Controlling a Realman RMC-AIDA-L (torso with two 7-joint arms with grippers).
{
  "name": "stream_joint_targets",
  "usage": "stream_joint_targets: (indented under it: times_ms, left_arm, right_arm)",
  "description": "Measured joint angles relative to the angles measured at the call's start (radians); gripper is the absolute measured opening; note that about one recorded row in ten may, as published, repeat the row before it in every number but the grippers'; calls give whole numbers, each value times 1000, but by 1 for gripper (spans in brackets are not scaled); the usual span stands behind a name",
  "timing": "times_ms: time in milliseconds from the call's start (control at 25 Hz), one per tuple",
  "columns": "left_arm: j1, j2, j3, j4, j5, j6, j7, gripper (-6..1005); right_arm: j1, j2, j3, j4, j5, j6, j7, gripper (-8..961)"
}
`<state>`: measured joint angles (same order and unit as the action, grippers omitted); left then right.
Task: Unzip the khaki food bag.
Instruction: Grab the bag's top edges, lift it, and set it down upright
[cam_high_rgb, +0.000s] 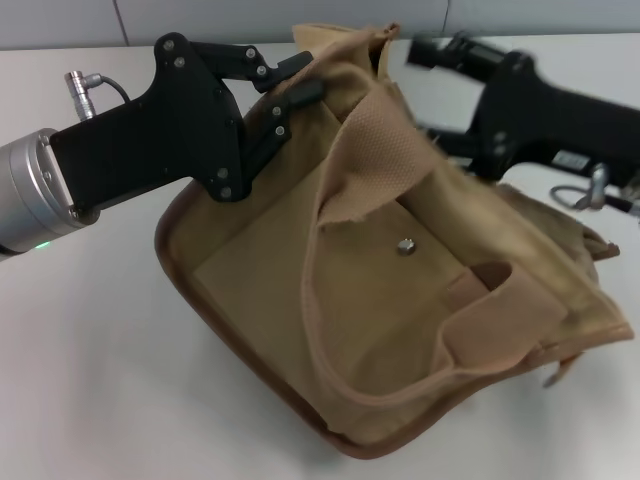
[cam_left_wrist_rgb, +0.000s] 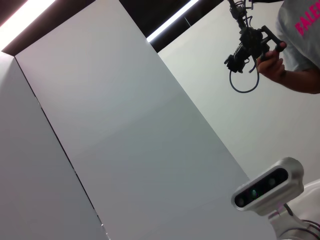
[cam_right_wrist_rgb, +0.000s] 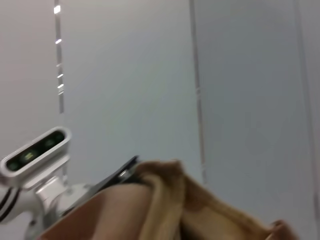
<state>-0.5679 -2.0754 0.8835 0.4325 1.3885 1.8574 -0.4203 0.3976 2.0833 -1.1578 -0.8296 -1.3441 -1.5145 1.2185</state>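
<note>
The khaki food bag (cam_high_rgb: 290, 300) lies tipped on the white table (cam_high_rgb: 80, 380), its front pocket with the metal snap (cam_high_rgb: 405, 244) facing up and a webbing handle (cam_high_rgb: 390, 150) folded across it. My left gripper (cam_high_rgb: 298, 82) is shut on the bag's upper left top edge. My right gripper (cam_high_rgb: 432, 92) is behind the bag's top right edge, blurred, its jaws standing apart and empty. A small brown strap (cam_high_rgb: 553, 377) hangs at the bag's lower right end. The bag's tan fabric (cam_right_wrist_rgb: 200, 215) fills the bottom of the right wrist view.
A cable and its metal connector are attached to my right arm. The left wrist view shows only walls, my head camera (cam_left_wrist_rgb: 265, 187) and a person's hand holding a device (cam_left_wrist_rgb: 250, 45).
</note>
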Motion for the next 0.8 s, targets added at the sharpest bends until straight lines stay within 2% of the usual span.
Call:
stream_joint_targets:
  times_ms: [200, 520, 600, 760, 800]
  left_arm:
    - [-5, 0, -1, 0, 0, 0, 0, 129]
    - [-8, 0, -4, 0, 1, 0, 0, 131]
    - [-10, 0, -4, -1, 0, 0, 0, 132]
    - [-12, 0, -2, -1, 0, 0, 0, 133]
    - [-13, 0, -1, -1, 0, 0, 0, 133]
  right_arm:
    - [-19, 0, -9, -59, -119, -3, 56, 838]
    - [-91, -1, 5, -104, -162, -33, 61, 836]
    - [-109, 0, 41, -100, -180, -40, 55, 835]
    - [-126, 5, 63, -85, -126, -40, 28, 832]
    - [-130, 4, 64, -58, -38, -41, 5, 832]
